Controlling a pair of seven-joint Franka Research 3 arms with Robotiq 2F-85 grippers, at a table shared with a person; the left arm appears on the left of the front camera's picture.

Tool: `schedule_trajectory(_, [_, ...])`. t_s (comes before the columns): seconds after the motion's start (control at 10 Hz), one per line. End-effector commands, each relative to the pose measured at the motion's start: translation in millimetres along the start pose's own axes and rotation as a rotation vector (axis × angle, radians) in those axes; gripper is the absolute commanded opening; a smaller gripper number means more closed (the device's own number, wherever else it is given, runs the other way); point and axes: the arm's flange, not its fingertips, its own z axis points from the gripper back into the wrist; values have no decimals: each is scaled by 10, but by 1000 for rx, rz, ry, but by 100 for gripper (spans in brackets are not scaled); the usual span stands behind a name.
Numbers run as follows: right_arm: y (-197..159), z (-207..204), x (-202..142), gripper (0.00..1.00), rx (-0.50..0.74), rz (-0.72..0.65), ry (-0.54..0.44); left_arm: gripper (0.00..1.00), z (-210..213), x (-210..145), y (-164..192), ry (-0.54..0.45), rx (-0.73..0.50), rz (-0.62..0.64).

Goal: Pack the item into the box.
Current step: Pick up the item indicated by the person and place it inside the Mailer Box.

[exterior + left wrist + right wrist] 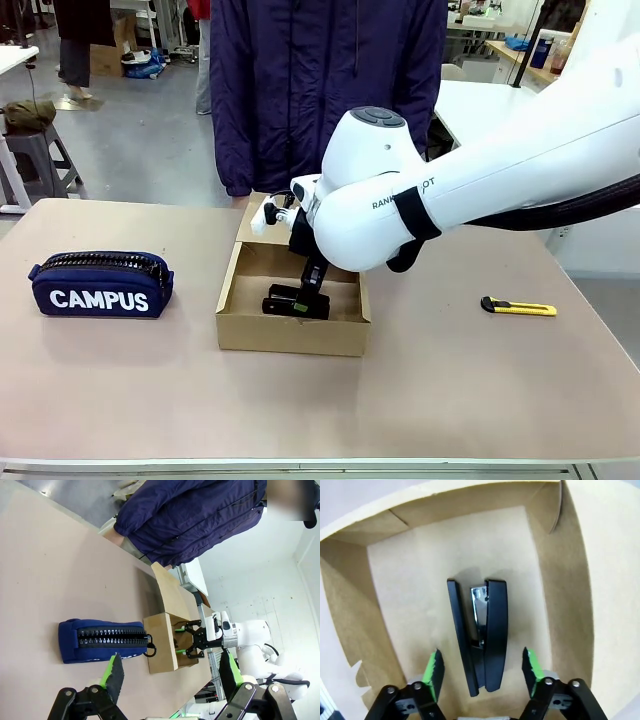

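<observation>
Pale surface [450,380] carries the box [290,338] toward its far edge. The stapler [482,630] lies on the box floor, with the right tool [482,657] released astride it. It is probably rigid, dense and smooth-sided, best pinched across its flanks mid-length.

This looks like a robotics lab in a workshop-like hall: a big white robot arm [500,170] reaches over a plain beige table [450,390] where a cardboard box [290,335], a navy pencil case [100,285] and a yellow utility knife [518,307] are laid out like test pieces. In the upper left of the frame a bare grey floor [150,150] stretches back, with a metal stool [35,150], a carton [105,60] and bags [145,65] on it. In the upper right stand more work tables [480,105] and a blue bottle [541,50], and a person in a dark jacket [330,90] stands at the table's far edge.
</observation>
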Motion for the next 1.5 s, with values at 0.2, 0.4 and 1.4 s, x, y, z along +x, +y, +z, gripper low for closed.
schedule_trajectory(0.2, [0,84,29,100,-17,2,26,100,-2,7,-8,-14,-20,-14])
schedule_trajectory(0.4, [-5,155,19,100,-12,-2,19,100,-2,7,-8,-14,-20,-14])
schedule_trajectory(1.4, [-558,2580,-2972,100,510,-751,-570,100,-2,7,-8,-14,-20,-14])
